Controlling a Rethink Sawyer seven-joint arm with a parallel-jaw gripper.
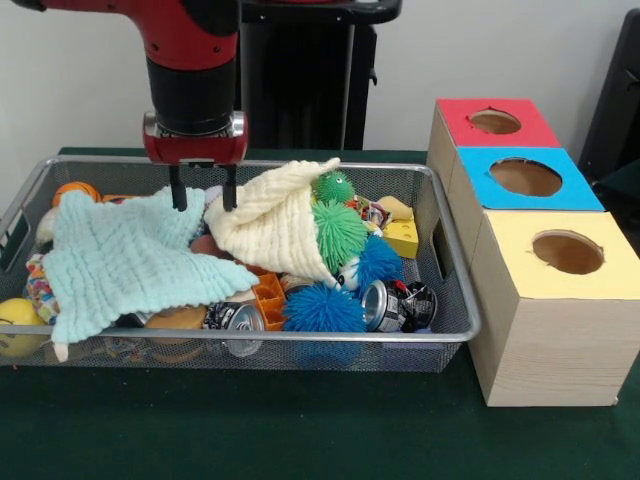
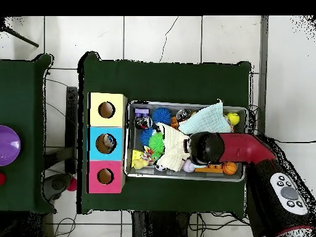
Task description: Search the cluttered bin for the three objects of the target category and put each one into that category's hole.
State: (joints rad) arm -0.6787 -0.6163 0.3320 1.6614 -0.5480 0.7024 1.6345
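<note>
My gripper (image 1: pixel 203 192) hangs open over the wire bin (image 1: pixel 300 338), its fingertips (image 1: pixel 178 196) just above where a mint cloth (image 1: pixel 130 255) meets a cream cloth (image 1: pixel 275 225). Nothing is between the fingers. The cloths cover much of the clutter. Beside the cream cloth lie two green spiky balls (image 1: pixel 338 232), two blue spiky balls (image 1: pixel 322 308), two cans (image 1: pixel 385 305), a yellow block (image 1: pixel 402 238) and an orange block (image 1: pixel 268 298). In the overhead view the arm's head (image 2: pixel 207 148) hides the gripper, over the cream cloth (image 2: pixel 174 147) and mint cloth (image 2: pixel 207 120).
Three wooden boxes with round holes stand right of the bin: red top (image 1: pixel 495 122), blue top (image 1: pixel 525 177), yellow top (image 1: pixel 567 252). An orange ball (image 1: pixel 77 190) and a yellow ball (image 1: pixel 18 325) sit at the bin's left end. Green cloth covers the table (image 1: pixel 300 420).
</note>
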